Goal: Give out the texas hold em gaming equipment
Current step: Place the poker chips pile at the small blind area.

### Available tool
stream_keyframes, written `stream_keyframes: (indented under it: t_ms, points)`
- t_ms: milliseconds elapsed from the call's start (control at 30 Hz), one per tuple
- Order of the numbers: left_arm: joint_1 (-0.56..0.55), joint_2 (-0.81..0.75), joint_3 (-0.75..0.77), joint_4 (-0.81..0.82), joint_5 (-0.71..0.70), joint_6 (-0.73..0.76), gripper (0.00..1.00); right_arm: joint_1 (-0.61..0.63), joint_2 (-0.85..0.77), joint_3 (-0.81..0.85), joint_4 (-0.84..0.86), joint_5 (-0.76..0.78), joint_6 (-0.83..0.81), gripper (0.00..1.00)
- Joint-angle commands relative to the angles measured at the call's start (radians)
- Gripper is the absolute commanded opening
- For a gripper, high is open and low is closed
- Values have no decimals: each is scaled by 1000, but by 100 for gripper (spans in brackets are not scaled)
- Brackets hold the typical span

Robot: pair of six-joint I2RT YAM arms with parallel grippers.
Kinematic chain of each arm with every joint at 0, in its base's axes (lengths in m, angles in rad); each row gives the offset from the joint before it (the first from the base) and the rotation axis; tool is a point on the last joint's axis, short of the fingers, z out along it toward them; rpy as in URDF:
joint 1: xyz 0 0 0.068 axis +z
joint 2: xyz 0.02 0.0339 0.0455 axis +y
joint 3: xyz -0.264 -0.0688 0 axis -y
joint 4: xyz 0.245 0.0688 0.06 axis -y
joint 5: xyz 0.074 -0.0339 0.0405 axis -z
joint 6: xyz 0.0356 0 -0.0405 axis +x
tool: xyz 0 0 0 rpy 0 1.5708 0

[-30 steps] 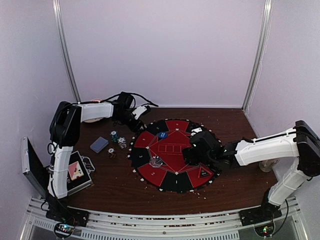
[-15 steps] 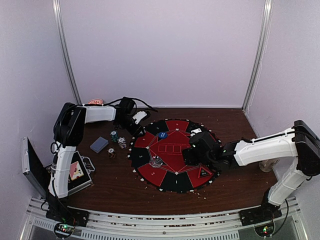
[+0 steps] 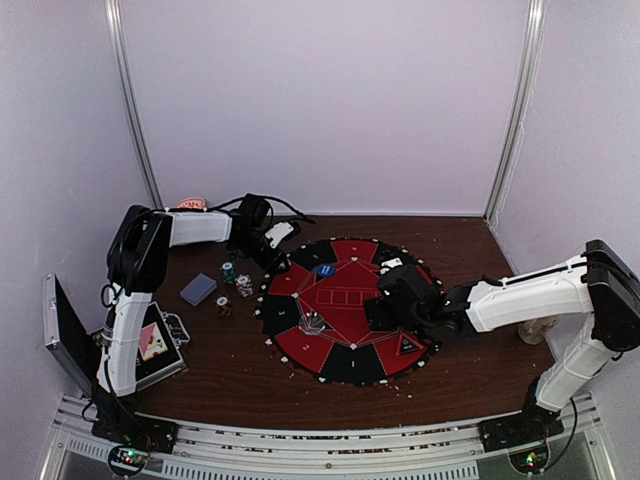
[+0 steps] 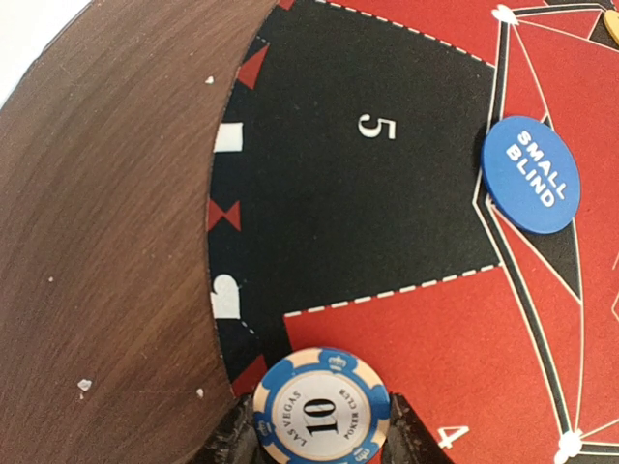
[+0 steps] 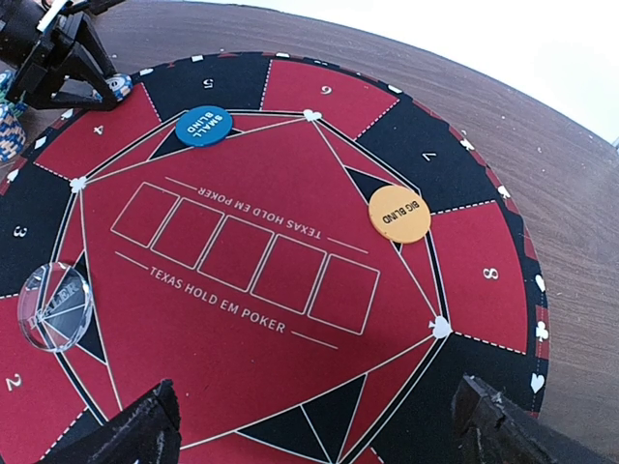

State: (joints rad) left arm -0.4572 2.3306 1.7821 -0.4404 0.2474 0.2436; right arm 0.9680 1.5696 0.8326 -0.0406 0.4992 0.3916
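Observation:
My left gripper (image 3: pixel 267 250) is at the far left rim of the round red and black poker mat (image 3: pixel 345 345). It is shut on a blue and cream "10" poker chip (image 4: pixel 322 404), held over the edge of red seat 4 beside black seat 5. The chip also shows in the right wrist view (image 5: pixel 118 87). My right gripper (image 5: pixel 314 430) is open and empty above the mat's centre. A blue small blind button (image 4: pixel 530 174), an orange big blind button (image 5: pixel 399 214) and a clear dealer button (image 5: pixel 55 305) lie on the mat. More chips (image 3: pixel 236 279) and a grey-blue card deck (image 3: pixel 198 289) lie on the table to its left.
An open metal case (image 3: pixel 150 345) with card pictures sits at the near left. A beige mug (image 3: pixel 533 331) stands behind the right arm. White walls and metal posts close the back and sides. The table is dark wood (image 3: pixel 230 380).
My left gripper has drawn slightly back and down toward the mat's left rim with the chip. My right gripper has stayed in place over the mat.

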Motion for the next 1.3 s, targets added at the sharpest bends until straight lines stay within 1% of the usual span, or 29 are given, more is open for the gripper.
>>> stream_keyframes:
  t_ms: [0,1267]
  points:
    - [4,21,13,35,22,-5,31,-3,12,8,1,24,-3,100]
    - [-13,59,46,35,38,-1,33,-3,27,17,-2,22,-5,100]
